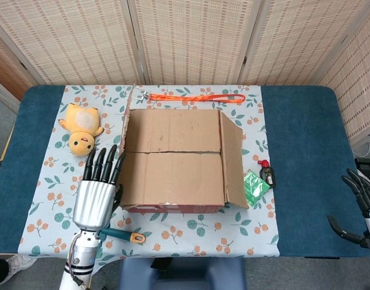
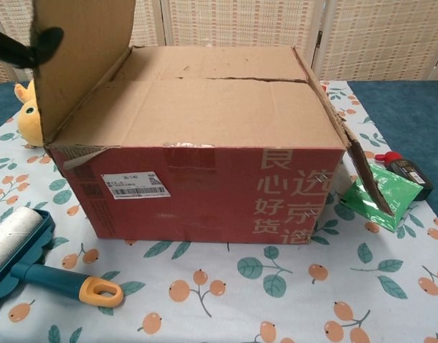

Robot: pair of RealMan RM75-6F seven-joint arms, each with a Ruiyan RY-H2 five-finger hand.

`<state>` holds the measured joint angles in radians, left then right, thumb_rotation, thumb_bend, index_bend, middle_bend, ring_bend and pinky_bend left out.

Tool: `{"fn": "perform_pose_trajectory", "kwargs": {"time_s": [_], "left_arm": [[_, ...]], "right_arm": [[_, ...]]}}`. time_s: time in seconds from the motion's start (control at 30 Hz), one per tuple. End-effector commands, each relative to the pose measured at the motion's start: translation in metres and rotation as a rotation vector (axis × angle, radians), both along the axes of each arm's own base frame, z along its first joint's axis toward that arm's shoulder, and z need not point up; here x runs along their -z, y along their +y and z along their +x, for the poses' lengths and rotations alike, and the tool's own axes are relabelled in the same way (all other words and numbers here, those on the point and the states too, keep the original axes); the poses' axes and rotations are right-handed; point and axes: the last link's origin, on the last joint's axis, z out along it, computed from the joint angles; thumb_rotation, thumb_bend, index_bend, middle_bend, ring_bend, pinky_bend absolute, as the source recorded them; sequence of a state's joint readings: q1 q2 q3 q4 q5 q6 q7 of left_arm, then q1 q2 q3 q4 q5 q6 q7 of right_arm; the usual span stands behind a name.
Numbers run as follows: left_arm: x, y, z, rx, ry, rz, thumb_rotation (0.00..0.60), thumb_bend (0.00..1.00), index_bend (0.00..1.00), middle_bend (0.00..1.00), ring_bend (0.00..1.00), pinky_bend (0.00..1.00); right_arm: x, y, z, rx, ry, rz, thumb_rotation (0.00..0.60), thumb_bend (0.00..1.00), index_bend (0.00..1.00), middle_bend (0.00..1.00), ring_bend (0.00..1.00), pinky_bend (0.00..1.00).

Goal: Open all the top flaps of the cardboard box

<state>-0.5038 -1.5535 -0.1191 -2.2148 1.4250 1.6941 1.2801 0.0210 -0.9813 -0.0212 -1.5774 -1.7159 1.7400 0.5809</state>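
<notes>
The cardboard box (image 1: 172, 175) stands mid-table on the flowered cloth. Its left flap (image 2: 83, 64) is upright and shows its brown inner face; from above it is a thin edge (image 1: 125, 130). My left hand (image 1: 97, 193) lies along the flap's outer side with its fingers stretched out. One black fingertip (image 2: 22, 48) reaches over the flap's edge onto the inner face. The right flap (image 1: 233, 160) hangs folded outward. The two inner flaps lie flat and closed, meeting at a seam (image 2: 233, 78). My right hand (image 1: 361, 202) hovers off the table's right edge, with its fingers apart and nothing in them.
A yellow plush toy (image 1: 81, 128) lies left of the box. A lint roller (image 2: 15, 243) with a teal handle sits at the front left. An orange lanyard (image 1: 197, 97) lies behind the box. Right of it are a green packet (image 1: 254, 184) and a small black bottle (image 1: 267, 174).
</notes>
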Motion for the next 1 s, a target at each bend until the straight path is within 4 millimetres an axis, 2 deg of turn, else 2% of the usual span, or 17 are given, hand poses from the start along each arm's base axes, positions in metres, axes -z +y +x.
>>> {"fn": "perform_pose_trajectory", "kwargs": {"time_s": [0.03,0.17,0.27,0.43,0.5,0.57,0.73,0.9,1.0], "left_arm": [[-0.014,-0.003,-0.007,-0.019,0.016,0.053,0.6,0.55,0.0,0.0,0.0,0.0],[-0.031,-0.007,-0.027,-0.09,0.023,0.124,0.6,0.55,0.0,0.0,0.0,0.0],[-0.042,-0.01,-0.052,-0.183,0.039,0.161,0.6,0.55,0.0,0.0,0.0,0.0],[-0.048,-0.013,-0.07,-0.244,0.043,0.172,0.6,0.55,0.0,0.0,0.0,0.0],[-0.055,-0.019,-0.094,-0.325,0.008,0.165,0.6,0.55,0.0,0.0,0.0,0.0],[-0.057,-0.025,-0.108,-0.311,-0.042,0.111,0.6,0.55,0.0,0.0,0.0,0.0],[-0.054,-0.039,-0.125,-0.252,-0.062,-0.004,0.6,0.54,0.0,0.0,0.0,0.0],[-0.047,-0.045,-0.143,-0.273,-0.081,-0.109,0.6,0.52,0.0,0.0,0.0,0.0],[-0.048,-0.043,-0.159,-0.276,-0.103,-0.125,0.6,0.51,0.0,0.0,0.0,0.0]], "right_arm": [[0.001,0.0,0.0,0.002,0.003,0.003,0.6,0.41,0.0,0.0,0.0,0.0],[0.002,0.0,0.0,0.003,0.007,0.012,0.6,0.41,0.0,0.0,0.0,0.0],[0.003,0.0,0.001,0.007,0.016,0.013,0.6,0.41,0.0,0.0,0.0,0.0],[0.005,-0.001,0.001,0.012,0.026,0.014,0.6,0.41,0.0,0.0,0.0,0.0],[0.01,-0.003,0.001,0.019,0.051,0.028,0.6,0.41,0.0,0.0,0.0,0.0],[0.018,-0.01,0.002,0.028,0.071,0.048,0.6,0.41,0.0,0.0,0.0,0.0],[0.023,-0.038,0.015,0.018,0.112,0.12,0.6,0.41,0.0,0.0,0.0,0.0],[0.025,-0.079,0.048,-0.026,0.189,0.165,0.6,0.41,0.0,0.0,0.0,0.0],[0.032,-0.113,0.075,-0.046,0.228,0.22,0.6,0.41,0.0,0.0,0.0,0.0]]}}
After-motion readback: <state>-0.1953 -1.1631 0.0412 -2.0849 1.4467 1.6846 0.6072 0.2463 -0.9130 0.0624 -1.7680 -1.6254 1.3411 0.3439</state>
